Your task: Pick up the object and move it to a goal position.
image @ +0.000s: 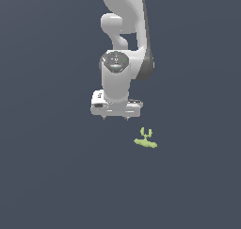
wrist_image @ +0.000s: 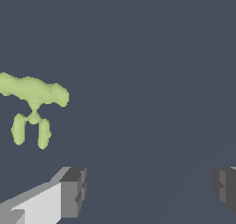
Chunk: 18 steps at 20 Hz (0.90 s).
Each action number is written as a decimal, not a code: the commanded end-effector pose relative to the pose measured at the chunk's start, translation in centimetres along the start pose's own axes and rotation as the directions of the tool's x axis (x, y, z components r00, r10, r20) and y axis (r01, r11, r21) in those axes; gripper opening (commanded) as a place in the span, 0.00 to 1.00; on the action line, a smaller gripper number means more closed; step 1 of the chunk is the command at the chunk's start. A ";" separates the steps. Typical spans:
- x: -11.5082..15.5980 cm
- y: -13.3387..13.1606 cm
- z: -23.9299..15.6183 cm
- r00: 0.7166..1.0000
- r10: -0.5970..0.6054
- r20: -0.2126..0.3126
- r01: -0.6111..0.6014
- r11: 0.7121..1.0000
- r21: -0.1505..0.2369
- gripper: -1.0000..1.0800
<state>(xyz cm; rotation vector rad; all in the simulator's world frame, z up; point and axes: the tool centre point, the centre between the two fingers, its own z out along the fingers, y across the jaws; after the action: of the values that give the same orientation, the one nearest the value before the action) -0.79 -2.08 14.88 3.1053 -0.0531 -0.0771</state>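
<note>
Across the plain dark grey surface point(image: 52, 176), which fills both views and shows no edge or corner, stands the white Panda arm point(image: 123, 39), descending from the top of the exterior view with its wrist pointing straight down. Below the wrist, the claw point(image: 115, 117) hangs with its two short fingertips point(image: 104, 117) set wide apart and nothing between them; the wrist view confirms the broad gap between the dark pads point(wrist_image: 73, 193). Beside the claw, toward the exterior view's right and well clear of both fingers, lies the object point(image: 145, 139), a tiny yellow-green elongated piece bearing two small prongs point(wrist_image: 31, 132).
</note>
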 end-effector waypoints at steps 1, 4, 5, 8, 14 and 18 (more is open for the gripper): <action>0.0 0.0 0.0 1.000 0.000 0.000 0.000 1.000 0.000 0.96; -0.1 0.2 0.2 1.000 0.005 0.008 -0.005 1.000 -0.002 0.96; -0.2 0.3 0.3 1.000 0.008 0.014 -0.008 1.000 -0.003 0.96; -0.7 0.9 0.9 0.999 0.022 0.038 -0.022 1.000 -0.008 0.96; -0.8 1.1 1.1 0.999 0.028 0.046 -0.027 1.000 -0.010 0.96; -0.6 0.6 1.3 0.998 0.034 0.043 -0.034 0.999 -0.010 0.96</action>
<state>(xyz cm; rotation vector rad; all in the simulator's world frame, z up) -1.56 -2.94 13.73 3.0924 -0.1036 -0.1447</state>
